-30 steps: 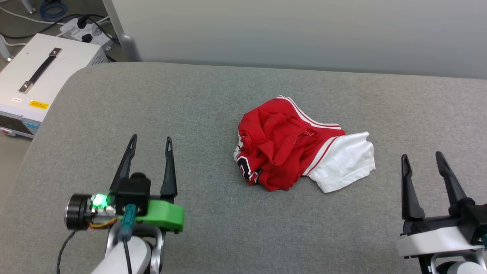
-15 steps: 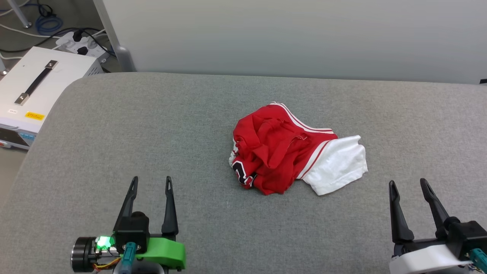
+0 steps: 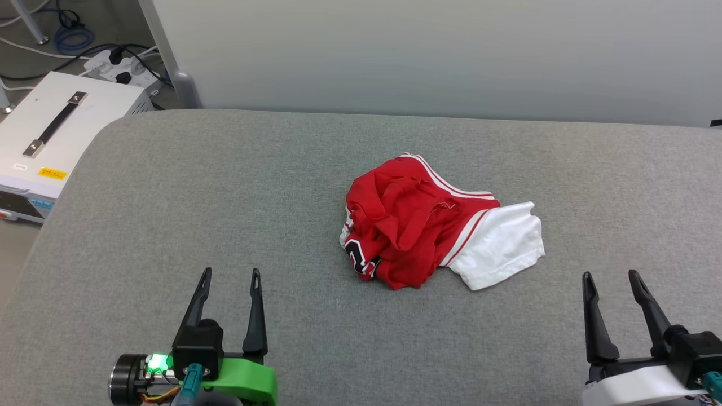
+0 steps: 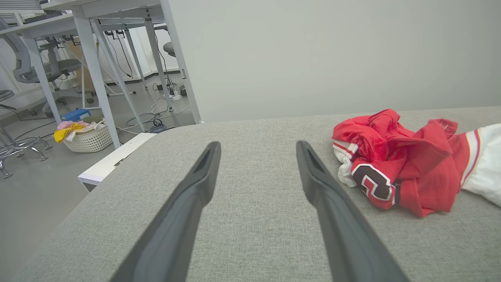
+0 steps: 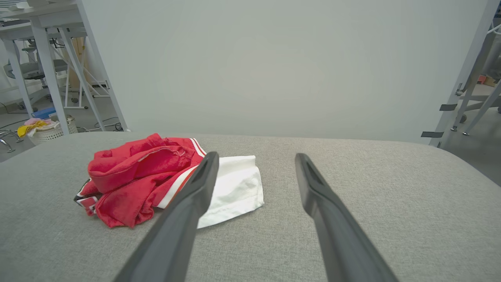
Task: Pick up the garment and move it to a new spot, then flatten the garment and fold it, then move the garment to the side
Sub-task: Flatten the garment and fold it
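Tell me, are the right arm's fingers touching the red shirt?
Apart. The head view shows bare grey tabletop between the right fingers and the shirt.

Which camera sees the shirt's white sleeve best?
The head view: the white sleeve lies whole, seen from above. In the right wrist view a finger crosses it; the left wrist view cuts it off.

Your head camera looks forward and down on the grey surface (image 3: 225, 186) from high up. Your 2 wrist cameras sit low over it, facing the far wall (image 3: 423, 56) along the left gripper (image 4: 257, 143) and right gripper (image 5: 256, 155). All 3 views share the garment (image 3: 417, 225).
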Robot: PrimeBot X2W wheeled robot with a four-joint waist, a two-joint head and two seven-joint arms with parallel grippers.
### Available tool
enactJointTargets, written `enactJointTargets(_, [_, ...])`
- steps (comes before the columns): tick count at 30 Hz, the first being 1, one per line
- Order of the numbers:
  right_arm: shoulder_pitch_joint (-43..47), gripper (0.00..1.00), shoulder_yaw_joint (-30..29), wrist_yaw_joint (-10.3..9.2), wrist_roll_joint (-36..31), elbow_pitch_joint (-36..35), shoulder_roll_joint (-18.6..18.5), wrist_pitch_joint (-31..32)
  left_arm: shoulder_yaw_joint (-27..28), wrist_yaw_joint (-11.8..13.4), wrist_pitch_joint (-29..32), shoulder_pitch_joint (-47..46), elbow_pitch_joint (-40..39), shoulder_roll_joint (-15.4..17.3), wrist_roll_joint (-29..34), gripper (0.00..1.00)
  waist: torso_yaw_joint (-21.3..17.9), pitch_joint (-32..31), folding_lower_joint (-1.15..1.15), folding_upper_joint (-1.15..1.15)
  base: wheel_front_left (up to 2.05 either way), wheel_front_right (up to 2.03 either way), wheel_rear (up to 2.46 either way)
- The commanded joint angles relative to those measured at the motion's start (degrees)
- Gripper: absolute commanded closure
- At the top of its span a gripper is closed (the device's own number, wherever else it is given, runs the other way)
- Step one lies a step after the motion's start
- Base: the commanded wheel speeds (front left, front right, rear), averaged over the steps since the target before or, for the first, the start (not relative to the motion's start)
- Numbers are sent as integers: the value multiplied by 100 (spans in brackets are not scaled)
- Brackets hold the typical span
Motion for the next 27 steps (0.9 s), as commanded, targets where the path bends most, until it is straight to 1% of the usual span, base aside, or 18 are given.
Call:
enactJointTargets(1, [-3, 0, -45, -4, 19, -42, -9, -16, 56, -50, -32, 64, 11, -47, 75, 0, 6, 16, 0, 0, 0, 0, 0])
enactJointTargets(5, [-260, 0, -140, -4, -152, -220, -21, -16, 140, -131, -32, 11, -9, -127, 148, 0, 21, 86, 0, 0, 0, 0, 0])
enactJointTargets(8, [-623, 0, -227, -4, -165, -379, -205, -16, 177, -185, -32, -68, -32, -179, 195, 0, 41, 181, 0, 0, 0, 0, 0])
enactJointTargets(13, [-1535, 0, -191, -4, -85, -620, -874, -16, 226, -258, -32, -259, -82, -261, 260, 0, 89, 401, 0, 0, 0, 0, 0])
enactJointTargets(16, [-2052, 0, 56, -4, 69, -506, -1378, -16, 231, -288, -32, -372, -103, -304, 296, 0, 131, 549, 0, 0, 0, 0, 0])
enactJointTargets(20, [-2662, 0, 822, -4, 399, 55, -2230, 29, 234, -320, -32, -501, -121, -356, 327, 0, 195, 714, 0, 0, 0, 0, 0])
enactJointTargets(22, [-2989, 0, 1304, -4, 704, 298, -2665, 329, 234, -327, -33, -545, -128, -379, 342, 0, 232, 784, 0, 0, 0, 0, 0])
enactJointTargets(24, [-3264, 0, 1762, -4, 1102, 405, -3020, 823, 236, -322, -33, -589, -139, -400, 360, 0, 267, 853, 0, 0, 0, 0, 0])
enactJointTargets(27, [-3638, 0, 2568, -4, 1899, 430, -3636, 1827, 230, -311, -33, -656, -165, -429, 386, 0, 323, 968, 0, 0, 0, 0, 0])
